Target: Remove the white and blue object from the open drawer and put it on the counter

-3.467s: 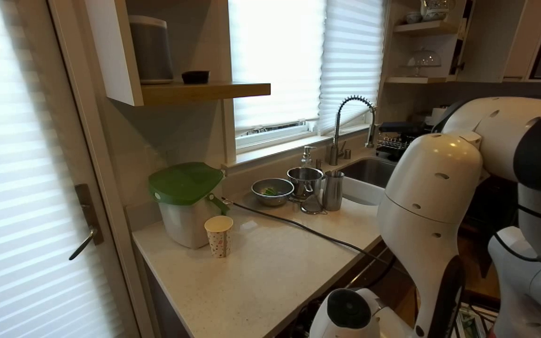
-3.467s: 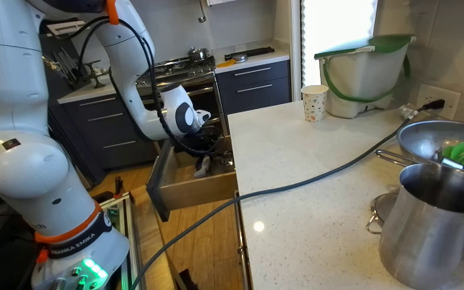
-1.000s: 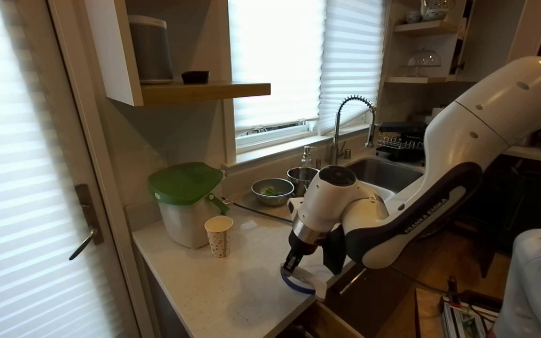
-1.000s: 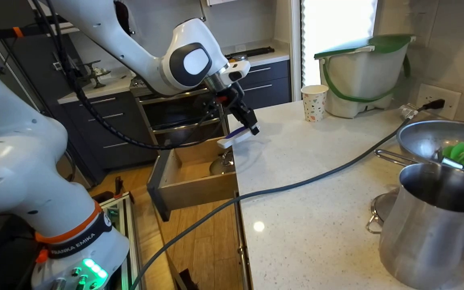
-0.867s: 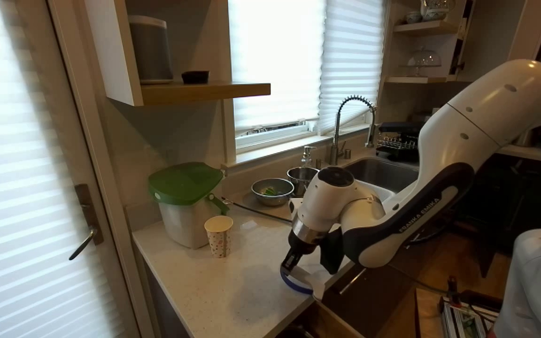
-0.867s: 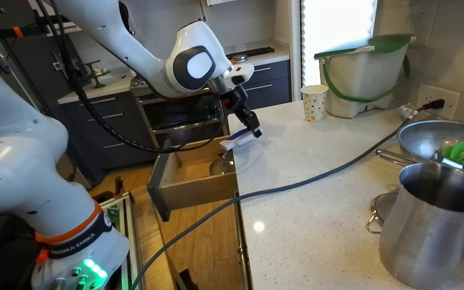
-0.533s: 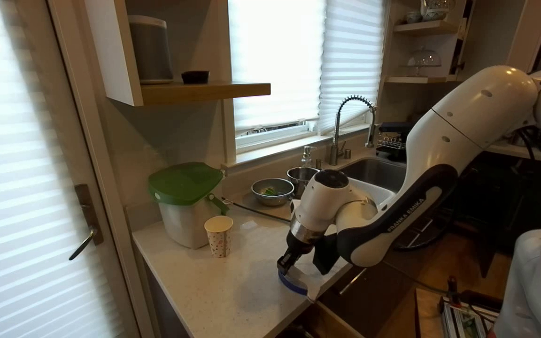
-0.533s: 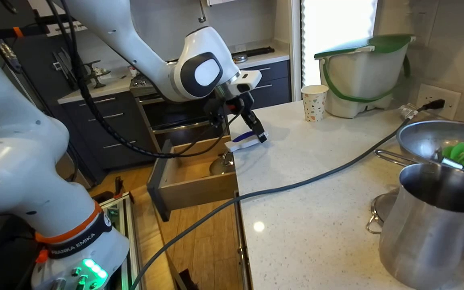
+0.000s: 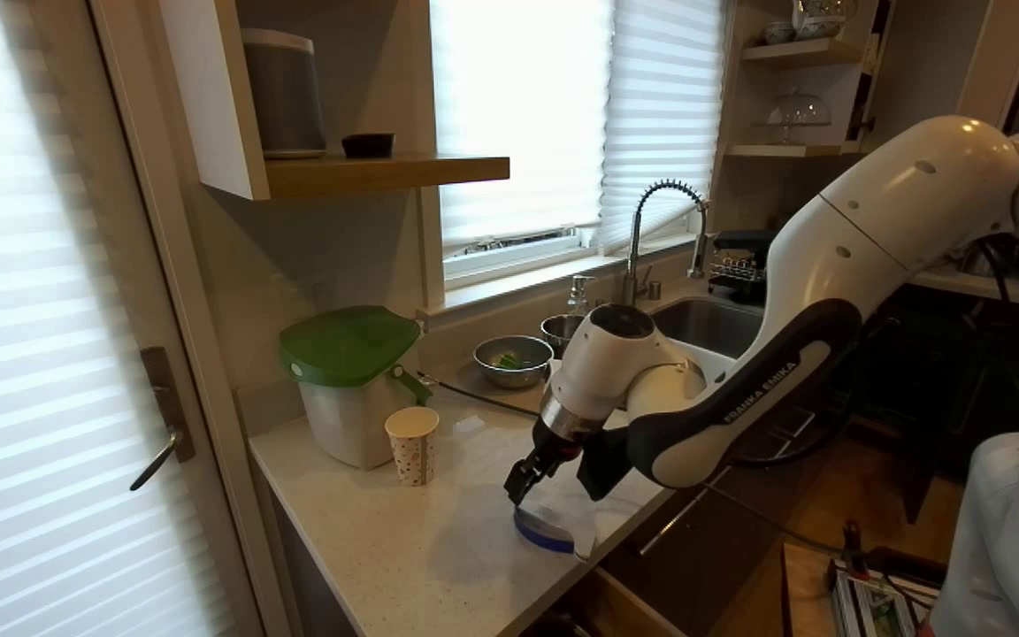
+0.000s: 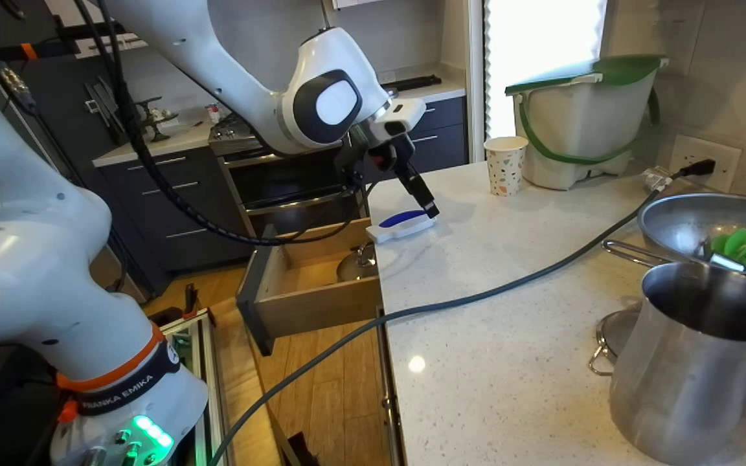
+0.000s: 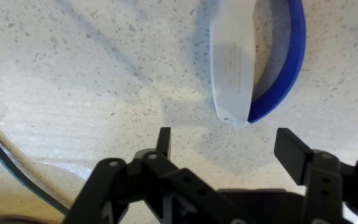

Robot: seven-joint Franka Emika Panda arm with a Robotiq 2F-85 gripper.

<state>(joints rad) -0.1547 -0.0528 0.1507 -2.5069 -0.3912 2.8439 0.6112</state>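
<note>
Claw state: my claw (image 11: 224,143) stands wide, fingers well apart, nothing between them. Object location: the white and blue object (image 11: 233,62) lies on the table (image 10: 509,246), just ahead of my fingertips and apart from them. In both exterior views its end farther from my claw reaches the table edge, with the open drawer (image 10: 318,307) below; I cannot tell whether it overhangs.

Caution: placement appears done, so retreat is likely next. A low forward sweep could push the object over that edge into the drawer. Drifting ahead while closing could snag the blue band (image 11: 295,56). Lift first.
</note>
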